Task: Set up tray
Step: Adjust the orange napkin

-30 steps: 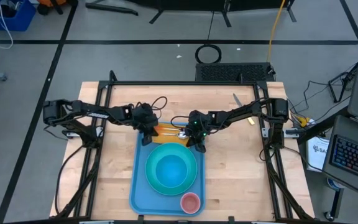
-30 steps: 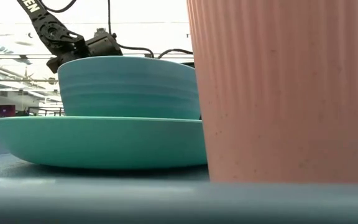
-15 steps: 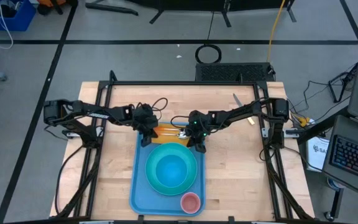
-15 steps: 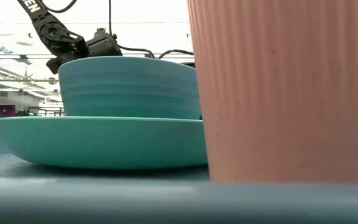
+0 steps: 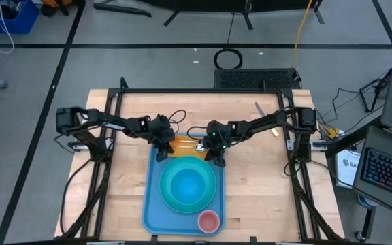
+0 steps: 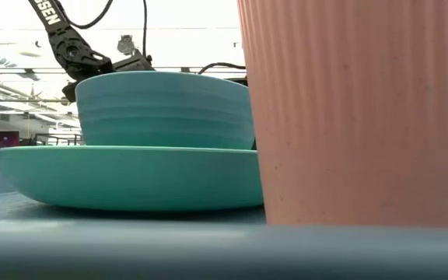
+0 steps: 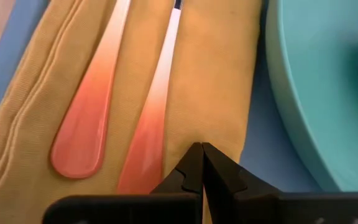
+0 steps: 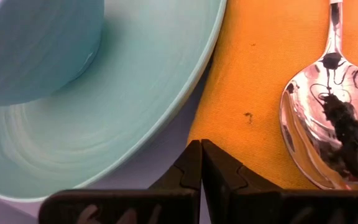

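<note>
Pale wood table on grey floor with black tape lines. Tray sits centre-near. Left tool and right tool, both pinched together, hang over the tray's far end by the orange napkin.

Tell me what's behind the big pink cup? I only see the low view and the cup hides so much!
Observer: From above, the pink cup stands in the near right corner of the light-blue tray.
Operator: Is there anything behind the bowl?
Observer: Yes, an orange-yellow napkin lies at the tray's far end, beyond the turquoise plate.
Operator: Is something on the napkin?
Observer: The right wrist view shows a shiny spoon on it, and the left wrist view shows two pink handles.
Operator: What are the arms doing?
Observer: The left gripper and right gripper are both shut, each over one end of the napkin.
</note>
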{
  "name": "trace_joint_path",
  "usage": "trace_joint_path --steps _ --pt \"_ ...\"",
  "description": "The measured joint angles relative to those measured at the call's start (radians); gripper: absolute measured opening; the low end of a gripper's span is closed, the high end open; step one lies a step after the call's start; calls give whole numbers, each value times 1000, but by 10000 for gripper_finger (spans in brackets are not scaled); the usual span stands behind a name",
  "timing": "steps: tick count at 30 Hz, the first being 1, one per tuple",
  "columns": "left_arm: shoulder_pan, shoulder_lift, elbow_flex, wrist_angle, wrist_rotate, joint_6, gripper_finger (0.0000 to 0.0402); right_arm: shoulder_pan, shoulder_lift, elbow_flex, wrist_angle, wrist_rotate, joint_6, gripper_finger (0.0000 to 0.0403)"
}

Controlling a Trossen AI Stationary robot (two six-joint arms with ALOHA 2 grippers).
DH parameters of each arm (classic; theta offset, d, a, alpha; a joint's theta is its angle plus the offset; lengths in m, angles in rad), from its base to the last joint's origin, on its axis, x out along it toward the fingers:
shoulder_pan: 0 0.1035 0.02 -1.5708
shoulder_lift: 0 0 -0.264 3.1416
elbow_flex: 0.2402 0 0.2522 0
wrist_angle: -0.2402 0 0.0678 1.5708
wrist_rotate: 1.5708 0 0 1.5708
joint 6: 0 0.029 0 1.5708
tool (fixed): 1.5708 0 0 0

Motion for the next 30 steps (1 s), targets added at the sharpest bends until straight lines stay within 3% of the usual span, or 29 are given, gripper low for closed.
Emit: trace_joint_path --steps 30 --pt "21 -25 -2 67 -7 39 4 0 1 -1 0 -2 -3 0"
